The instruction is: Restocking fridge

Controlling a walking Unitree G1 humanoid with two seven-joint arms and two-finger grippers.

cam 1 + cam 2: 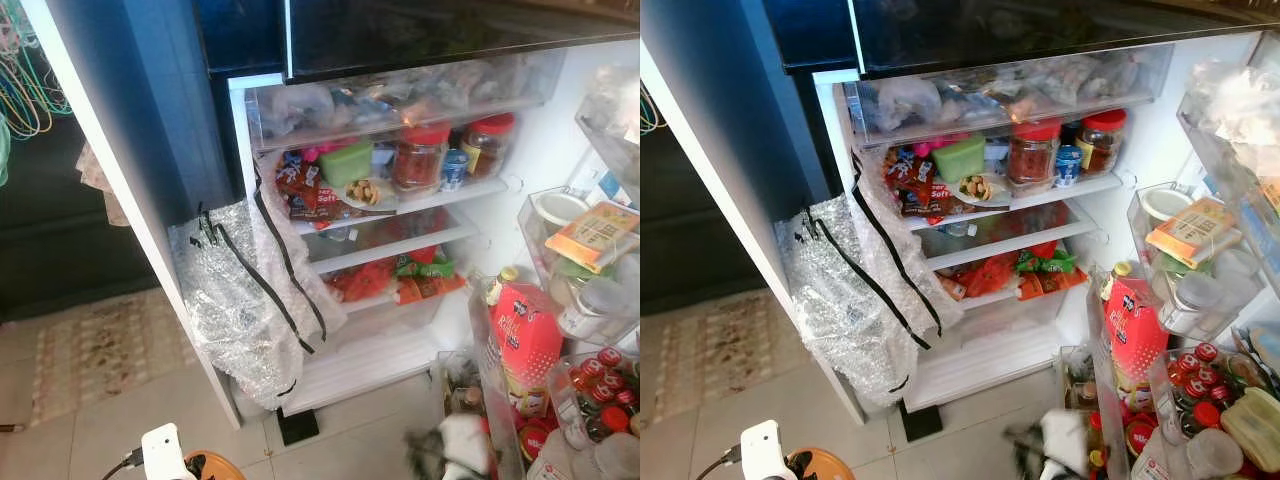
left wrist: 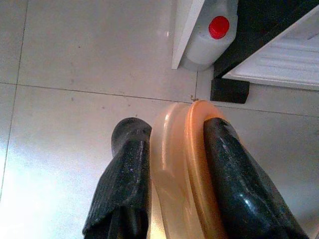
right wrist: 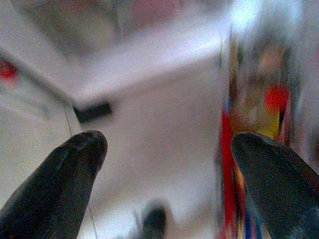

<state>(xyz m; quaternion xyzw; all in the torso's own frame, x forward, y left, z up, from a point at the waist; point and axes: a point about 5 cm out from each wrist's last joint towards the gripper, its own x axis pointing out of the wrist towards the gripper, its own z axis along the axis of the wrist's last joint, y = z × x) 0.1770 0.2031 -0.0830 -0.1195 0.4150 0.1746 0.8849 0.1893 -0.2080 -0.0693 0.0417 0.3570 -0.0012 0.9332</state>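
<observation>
The fridge (image 1: 400, 250) stands open before me, its shelves crowded with jars, packets and bags. My left gripper (image 2: 174, 132) hangs low above the tiled floor, shut on the rim of an orange translucent plastic container (image 2: 177, 169); the same container (image 1: 215, 467) peeks in at the bottom edge of the left eye view. My right gripper (image 3: 169, 144) is open with nothing between its fingers, and it appears as a blur (image 1: 445, 450) low in front of the door shelves.
A silver bubble-wrap bag (image 1: 250, 300) hangs off the fridge's left side. Two red-lidded jars (image 1: 420, 155) sit on the upper shelf. The door shelves on the right hold a red pouch (image 1: 525, 335) and red-capped bottles (image 1: 600, 385). A white jug (image 2: 212, 30) stands on the floor by the fridge base, and a rug (image 1: 100, 350) lies to the left.
</observation>
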